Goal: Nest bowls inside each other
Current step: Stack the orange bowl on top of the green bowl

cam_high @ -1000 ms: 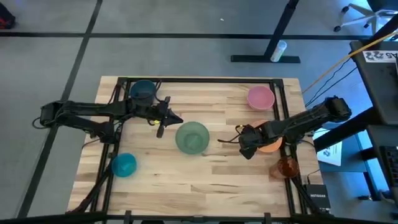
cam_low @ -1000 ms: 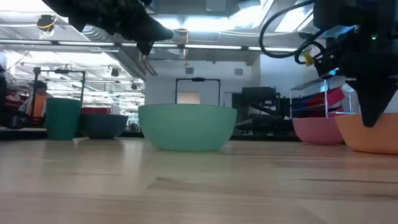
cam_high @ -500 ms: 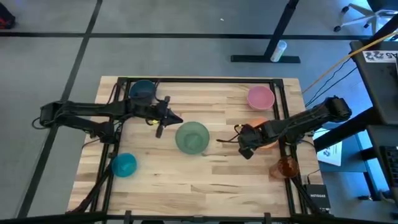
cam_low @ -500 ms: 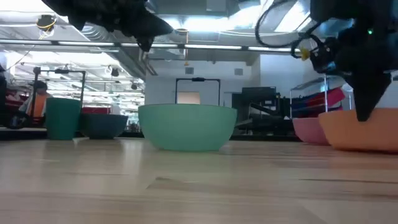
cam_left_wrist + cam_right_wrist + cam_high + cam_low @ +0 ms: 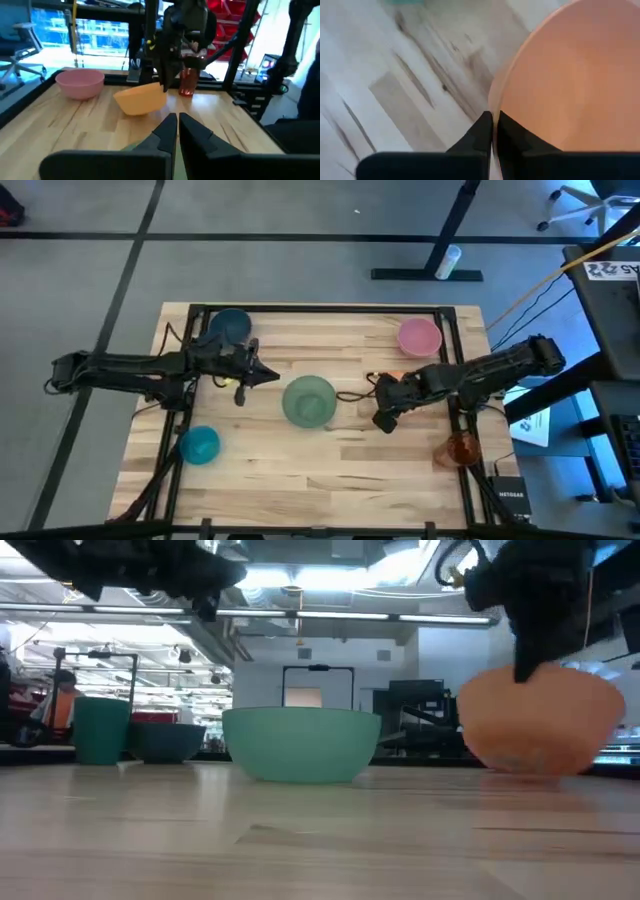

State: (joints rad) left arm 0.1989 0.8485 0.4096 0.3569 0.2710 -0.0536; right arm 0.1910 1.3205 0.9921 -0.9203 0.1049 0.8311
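Observation:
An orange bowl (image 5: 540,722) hangs tilted from my right gripper (image 5: 493,119), which is shut on its rim, right of the teal-green bowl (image 5: 308,400) standing on its base mid-table. In the high view my right arm hides the orange bowl. My left gripper (image 5: 268,376) hovers shut and empty, left of the teal-green bowl. A dark blue bowl (image 5: 230,325) stands far left, a teal-blue cup (image 5: 199,445) near left, a pink bowl (image 5: 418,336) far right. My right gripper pinches the orange bowl's rim (image 5: 495,102), one finger inside the bowl and one outside. The fingers come from above, pointing down (image 5: 165,82). The bowl hangs tilted below them, low over the table; whether its underside touches the wood I cannot tell.
A see-through orange-red cup (image 5: 460,448) stands at the near right by the frame post. The teal-blue cup (image 5: 100,730) stands nearer than the dark blue bowl. Black frame rails (image 5: 320,308) run along the table's far, left and right sides. Bare wood lies nearer than the teal-green bowl.
My right gripper has gone toward the table's left, toward the teal-green bowl, taking the orange bowl along; the bowl, level on the table before, is now tipped. My left gripper has drawn back a little toward the table's left edge.

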